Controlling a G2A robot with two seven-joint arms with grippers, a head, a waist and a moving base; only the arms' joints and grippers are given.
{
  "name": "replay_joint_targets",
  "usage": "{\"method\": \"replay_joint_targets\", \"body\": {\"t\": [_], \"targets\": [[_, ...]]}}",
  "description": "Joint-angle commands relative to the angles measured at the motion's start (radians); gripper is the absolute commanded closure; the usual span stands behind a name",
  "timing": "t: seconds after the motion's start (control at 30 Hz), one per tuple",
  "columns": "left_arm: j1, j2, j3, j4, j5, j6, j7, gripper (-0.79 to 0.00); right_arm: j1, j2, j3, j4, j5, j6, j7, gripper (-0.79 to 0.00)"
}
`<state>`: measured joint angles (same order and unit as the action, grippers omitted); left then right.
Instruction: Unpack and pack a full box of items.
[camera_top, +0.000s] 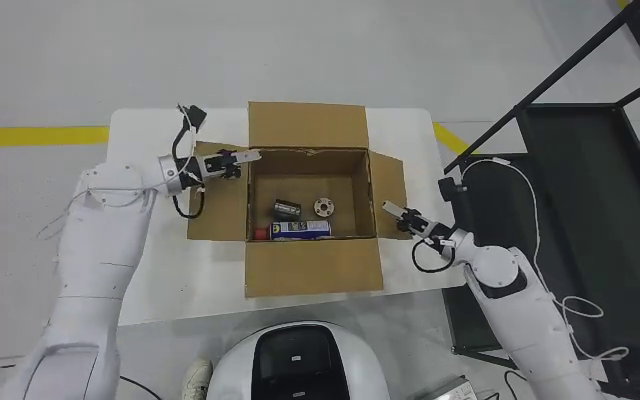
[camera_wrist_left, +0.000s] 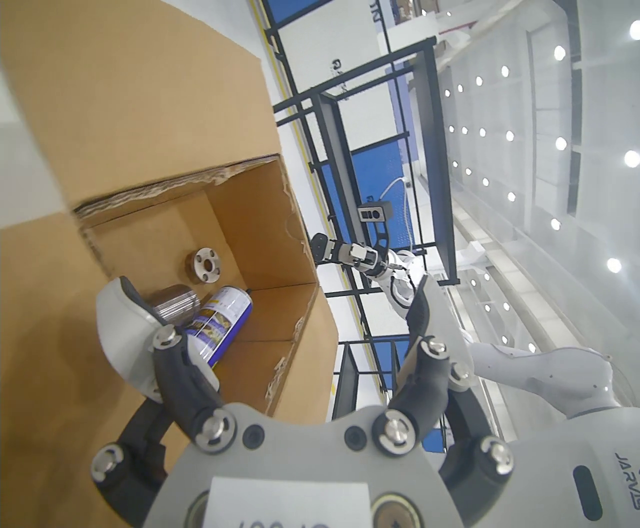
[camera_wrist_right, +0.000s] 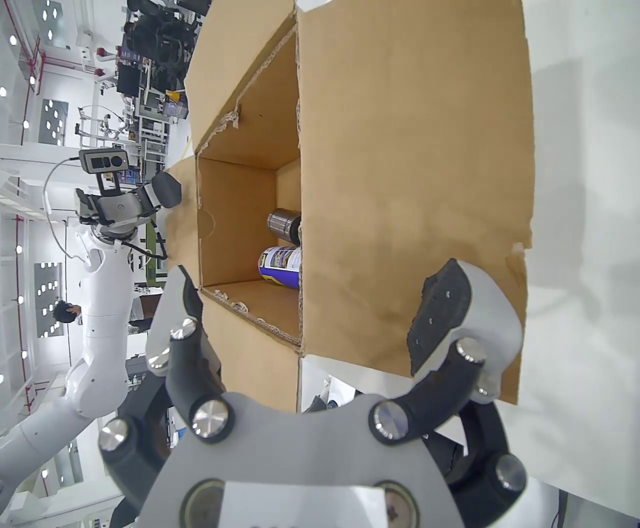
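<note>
The box (camera_top: 307, 125) sits open in the middle of the white table (camera_top: 150, 130), with all four flaps folded out. Three things lie inside it. A blue spray can (camera_top: 300, 228) is on its side by the wall nearest the robot. A short metal roll (camera_top: 286, 208) is just beside the can, and a round metal ring with holes (camera_top: 324, 207) is a little apart.

The left gripper (camera_top: 243, 158) hangs over the left flap, right at the edge of the opening. Its fingers are spread wide and hold nothing. The right gripper (camera_top: 397, 213) is by the right flap, with its fingers spread wide and empty too.

I think the can is light but smooth and round, so it may roll or slip. It is best to pinch it across its middle. The two metal pieces look hard, heavy and shiny, so they need a firm squeeze on their sides. The box is only cardboard, so its flaps will bend if pushed.
</note>
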<state>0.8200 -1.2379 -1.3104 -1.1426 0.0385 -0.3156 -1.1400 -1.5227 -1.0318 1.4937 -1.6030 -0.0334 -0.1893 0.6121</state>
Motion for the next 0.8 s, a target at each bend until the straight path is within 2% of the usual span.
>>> {"method": "replay_joint_targets", "body": {"t": [0.0, 0.17, 0.37, 0.53, 0.77], "targets": [[0.043, 0.010, -0.022, -0.032, 0.032, 0.029, 0.021, -0.785, 0.007, -0.001, -0.004, 0.003, 0.001, -0.003, 0.000, -0.785], [0.091, 0.022, -0.038, -0.041, 0.091, 0.056, 0.089, -0.785, 0.020, -0.002, -0.010, 0.010, -0.002, -0.007, 0.003, -0.785], [0.096, 0.026, -0.025, -0.012, 0.086, 0.053, 0.115, -0.785, 0.035, -0.003, -0.014, 0.017, 0.001, -0.012, 0.008, -0.785], [0.087, 0.027, -0.017, 0.015, 0.038, 0.049, 0.092, -0.785, 0.048, -0.005, -0.018, 0.026, 0.038, -0.014, 0.019, -0.785], [0.049, 0.027, 0.013, 0.108, -0.013, 0.050, 0.021, -0.785, 0.080, -0.008, -0.034, 0.045, 0.100, -0.015, 0.067, -0.785]]}}
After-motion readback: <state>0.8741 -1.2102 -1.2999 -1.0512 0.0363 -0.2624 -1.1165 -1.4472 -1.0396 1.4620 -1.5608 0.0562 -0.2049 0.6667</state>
